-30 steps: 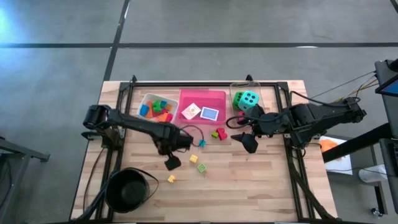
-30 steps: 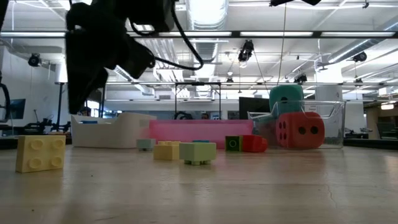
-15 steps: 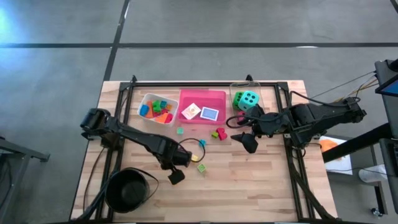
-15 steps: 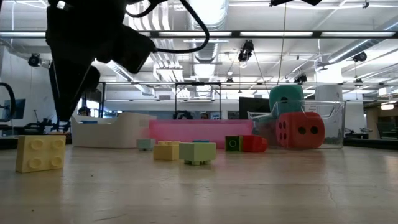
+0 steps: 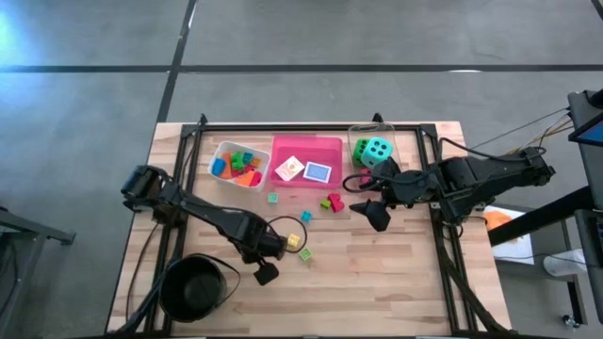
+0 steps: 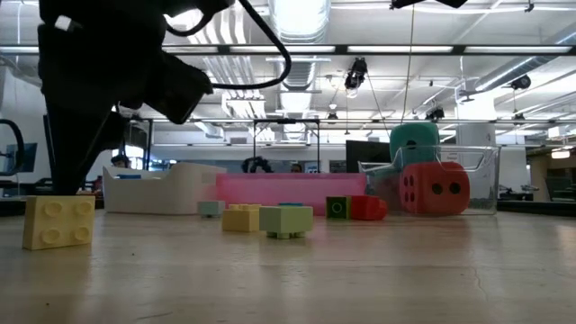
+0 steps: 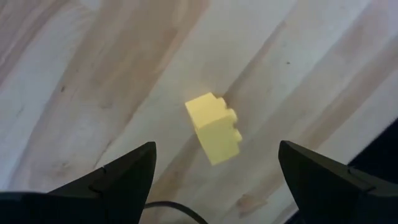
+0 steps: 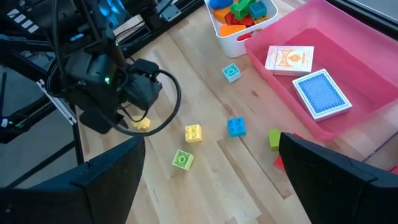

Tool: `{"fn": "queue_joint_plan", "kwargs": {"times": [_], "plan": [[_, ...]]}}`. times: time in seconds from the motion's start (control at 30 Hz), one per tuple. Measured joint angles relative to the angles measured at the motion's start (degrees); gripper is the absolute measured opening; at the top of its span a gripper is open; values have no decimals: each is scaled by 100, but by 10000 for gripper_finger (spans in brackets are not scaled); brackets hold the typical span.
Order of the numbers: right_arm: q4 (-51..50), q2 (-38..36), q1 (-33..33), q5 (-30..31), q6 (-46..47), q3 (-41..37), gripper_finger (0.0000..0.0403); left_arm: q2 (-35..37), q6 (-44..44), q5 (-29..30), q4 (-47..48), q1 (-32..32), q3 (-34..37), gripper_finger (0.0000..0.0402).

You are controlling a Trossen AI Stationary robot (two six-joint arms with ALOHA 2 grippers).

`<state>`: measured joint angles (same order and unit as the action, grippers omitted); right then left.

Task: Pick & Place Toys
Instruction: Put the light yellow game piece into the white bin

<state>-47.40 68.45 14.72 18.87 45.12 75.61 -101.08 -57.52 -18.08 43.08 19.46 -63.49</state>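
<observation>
Left tool point(image 7: 211, 163) hangs low over the near-left part of the desk point(image 5: 396, 273), fingers spread wide, straddling a yellow block point(image 7: 214, 128) that sits flat on the wood between them. No contact visible; nothing pinched. Low view shows that block point(image 6: 58, 221) right under the dark arm.

Right tool point(image 5: 375, 217) hovers at the right side, near the clear tray point(image 5: 407, 146), fingers spread too, empty.

Other loose blocks on the desk: another yellow one point(image 8: 193, 132), a light green one point(image 8: 182, 159), a blue one point(image 8: 236, 126), a teal one point(image 8: 231, 73), and a red-green cluster point(image 5: 332, 201) in front of the pink tray point(image 5: 330, 143).

Two cards lie in the pink tray: orange-backed point(image 8: 289, 59) and blue-backed point(image 8: 323, 93). White tray point(image 5: 221, 151) holds mixed coloured blocks point(image 5: 240, 166). Green die point(image 5: 361, 148) and teal die point(image 5: 378, 150) sit in the clear tray; red die point(image 6: 434, 189) sits in it too, partly hidden in the high view. Black bowl point(image 5: 193, 285) at the near-left corner.
</observation>
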Motion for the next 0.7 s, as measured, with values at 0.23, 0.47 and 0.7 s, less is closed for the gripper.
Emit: {"fn": "queue_joint_plan", "kwargs": {"times": [0.23, 0.47, 0.7], "plan": [[7, 0, 0, 9, 40, 0, 362, -104, -67, 51, -371, 0, 95, 342], [22, 0, -1, 7, 38, -2, 362, -387, 93, 110, -433, 0, 106, 342], [22, 0, -2, -81, 36, -2, 362, -483, 110, 68, -428, 0, 106, 325]]}}
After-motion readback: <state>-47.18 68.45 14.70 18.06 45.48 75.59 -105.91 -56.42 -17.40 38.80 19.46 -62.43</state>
